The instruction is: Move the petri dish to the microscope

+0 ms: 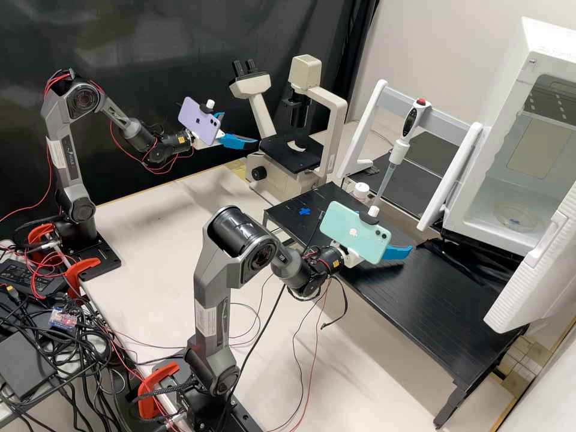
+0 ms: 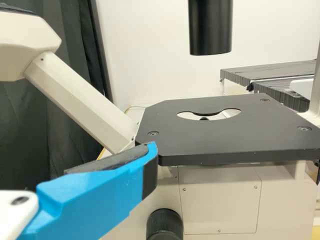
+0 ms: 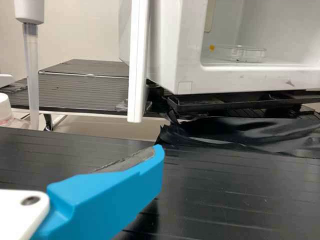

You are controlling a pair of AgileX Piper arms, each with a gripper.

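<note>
Both seemingly spread | left end effector (image 1: 241,129) | right end effector (image 1: 397,251) | empty

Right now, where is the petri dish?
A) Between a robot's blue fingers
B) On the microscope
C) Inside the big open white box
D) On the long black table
C: the round, clear petri dish sits on the floor of the big open white box.

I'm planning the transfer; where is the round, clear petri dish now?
At the high view's right side, the round, clear petri dish lies on the floor of the open white chamber; the right wrist view shows it near an orange spot.
</note>
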